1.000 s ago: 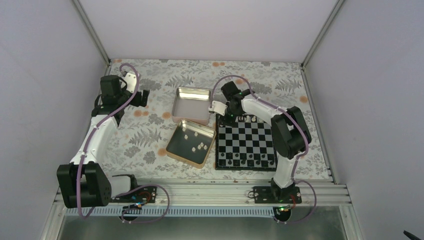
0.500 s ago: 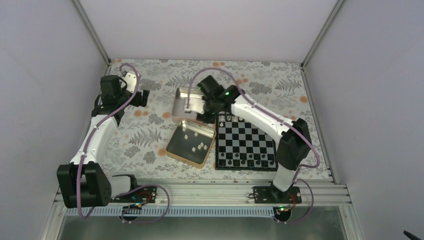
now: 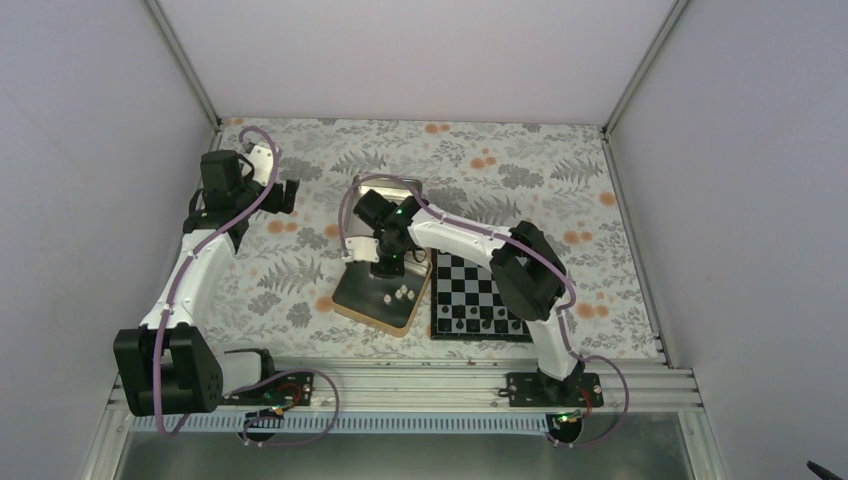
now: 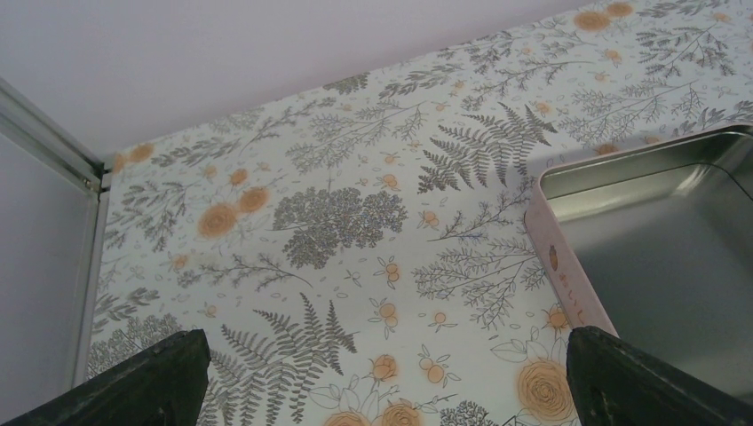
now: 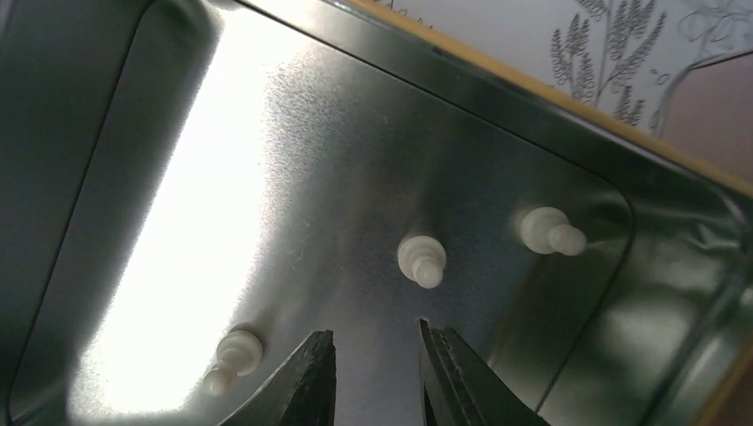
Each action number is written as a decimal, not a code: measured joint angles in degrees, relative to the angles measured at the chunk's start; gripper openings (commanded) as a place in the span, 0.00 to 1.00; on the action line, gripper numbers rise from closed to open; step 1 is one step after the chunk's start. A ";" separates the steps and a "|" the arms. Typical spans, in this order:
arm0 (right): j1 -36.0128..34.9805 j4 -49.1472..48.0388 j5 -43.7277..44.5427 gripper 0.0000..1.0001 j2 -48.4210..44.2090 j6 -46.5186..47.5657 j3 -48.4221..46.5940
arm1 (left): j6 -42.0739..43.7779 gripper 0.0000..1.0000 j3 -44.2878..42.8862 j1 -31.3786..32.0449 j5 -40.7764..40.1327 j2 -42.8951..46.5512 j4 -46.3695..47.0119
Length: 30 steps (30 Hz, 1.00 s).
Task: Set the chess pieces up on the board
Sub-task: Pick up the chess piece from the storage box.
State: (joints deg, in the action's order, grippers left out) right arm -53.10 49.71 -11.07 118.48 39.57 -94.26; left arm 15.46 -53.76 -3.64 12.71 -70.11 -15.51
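In the centre of the top view, the right gripper (image 3: 388, 264) hung low in the gold-rimmed tin (image 3: 352, 296), its jaws narrowly parted and gripping nothing. In the wrist view, three cream chess pieces (image 5: 422, 260) lay on the tin's floor, one just above the fingertips. The board (image 3: 465, 295) sat just right of the tin. At upper left, the left gripper (image 4: 384, 342) was spread wide over the desk (image 4: 337, 222).

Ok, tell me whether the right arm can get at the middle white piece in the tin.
Probably yes. The right pincer hangs open over the tin. The piece lies just beyond its tips, with only bare metal between.
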 measured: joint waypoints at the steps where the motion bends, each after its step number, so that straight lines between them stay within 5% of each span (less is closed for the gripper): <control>1: 0.00 -0.02 -0.02 0.27 0.50 0.02 0.00 | 0.00 1.00 0.00 0.00 0.00 0.00 0.00; 20: -0.02 -2.38 0.37 0.26 5.35 0.02 -2.64 | -0.02 1.00 0.00 0.00 0.00 0.11 0.00; 30: -0.02 -2.21 0.87 0.05 7.45 0.57 -4.46 | 0.00 1.00 0.00 0.00 0.02 0.11 0.00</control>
State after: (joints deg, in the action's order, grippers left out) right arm -53.12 47.51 -10.20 125.93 40.14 -98.72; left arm 15.46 -53.76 -3.64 12.73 -70.00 -15.51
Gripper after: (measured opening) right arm 0.116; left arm 0.999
